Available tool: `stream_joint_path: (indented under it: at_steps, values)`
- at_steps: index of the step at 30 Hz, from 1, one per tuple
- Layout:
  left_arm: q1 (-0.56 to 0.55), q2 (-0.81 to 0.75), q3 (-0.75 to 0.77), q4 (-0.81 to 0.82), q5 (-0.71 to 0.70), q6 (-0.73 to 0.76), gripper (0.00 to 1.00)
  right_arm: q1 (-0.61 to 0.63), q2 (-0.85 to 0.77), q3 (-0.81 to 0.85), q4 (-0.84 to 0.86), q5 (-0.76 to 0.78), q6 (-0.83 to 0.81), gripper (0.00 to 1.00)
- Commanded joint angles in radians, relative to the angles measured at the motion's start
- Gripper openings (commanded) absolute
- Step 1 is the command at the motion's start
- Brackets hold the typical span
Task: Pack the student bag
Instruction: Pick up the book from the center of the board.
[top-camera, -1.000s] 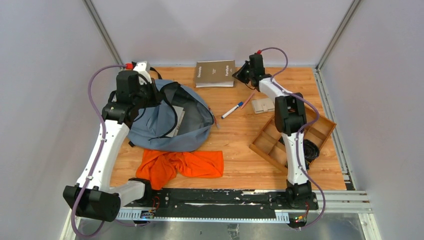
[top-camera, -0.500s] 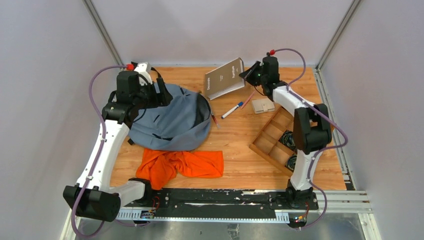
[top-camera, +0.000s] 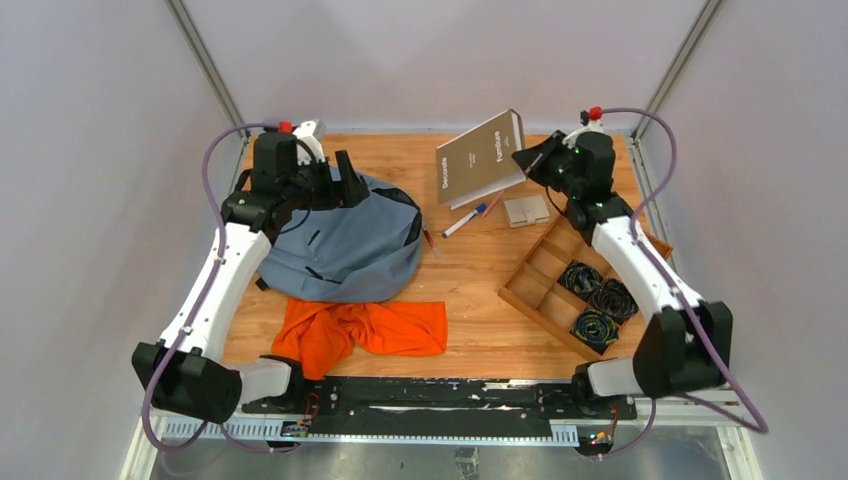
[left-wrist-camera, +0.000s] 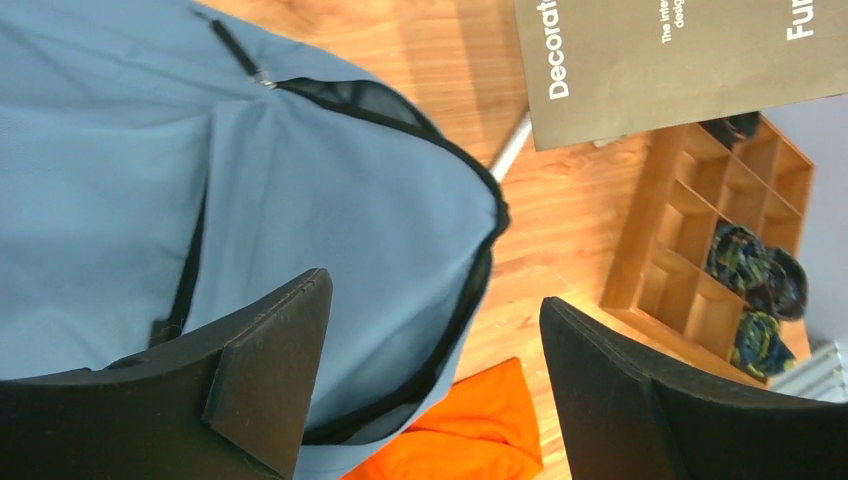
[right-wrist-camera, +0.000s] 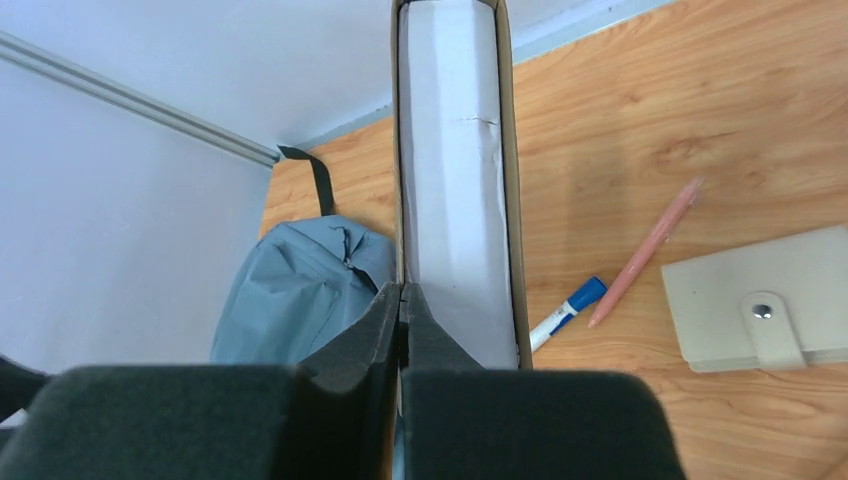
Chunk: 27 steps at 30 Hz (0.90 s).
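Overhead view of a wooden table (top-camera: 470, 280). The student bag (top-camera: 340, 245) lies flat near the rear left corner. Its long axis runs diagonally from near left toward rear right, and its black-edged mouth appears to face right, toward the middle of the rear edge. The left gripper (left-wrist-camera: 432, 315) hovers high above the bag's rear end, jaws spread wide and empty, probably ready to catch the mouth's edge and hold it open. By the rear edge, the right gripper (right-wrist-camera: 401, 292) pinches a brown book (top-camera: 480, 160) by its cover, holding it tilted in the air, likely to carry it into the bag.
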Motion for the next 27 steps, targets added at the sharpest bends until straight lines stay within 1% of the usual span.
stream_joint_path:
  at_steps: [1,4,7,9,10,13,14,17,19,23,27]
  values:
    - [-0.035,0.000,-0.010,0.092,0.089,-0.003,0.85,-0.030,-0.178,-0.054,-0.039,0.001,-0.075,0.00]
    - [-0.051,0.001,-0.016,0.117,0.131,0.034,0.87,-0.062,-0.270,-0.097,-0.082,-0.101,-0.100,0.00]
    - [-0.074,0.004,-0.016,0.136,0.184,0.079,0.92,-0.081,-0.353,-0.110,-0.186,-0.185,-0.147,0.00]
    - [-0.090,0.007,-0.014,0.157,0.222,0.100,0.93,-0.082,-0.410,-0.132,-0.241,-0.245,-0.159,0.00]
    - [-0.098,0.015,-0.007,0.172,0.271,0.110,0.94,-0.082,-0.433,-0.141,-0.255,-0.281,-0.163,0.00]
    - [-0.118,0.088,0.061,0.251,0.505,0.107,0.95,-0.083,-0.477,-0.169,-0.305,-0.389,-0.166,0.00]
    - [-0.138,0.117,0.103,0.228,0.541,0.158,0.95,-0.083,-0.486,-0.178,-0.317,-0.430,-0.162,0.00]
    - [-0.215,0.201,0.222,0.062,0.522,0.378,0.96,-0.082,-0.507,-0.216,-0.318,-0.558,-0.150,0.00]
    - [-0.233,0.244,0.263,0.000,0.509,0.447,0.95,-0.083,-0.528,-0.237,-0.334,-0.599,-0.167,0.00]
    - [-0.234,0.273,0.234,-0.032,0.564,0.536,0.96,-0.083,-0.554,-0.233,-0.393,-0.699,-0.215,0.00]
    - [-0.234,0.286,0.165,-0.036,0.701,0.582,0.97,-0.083,-0.563,-0.237,-0.399,-0.782,-0.240,0.00]
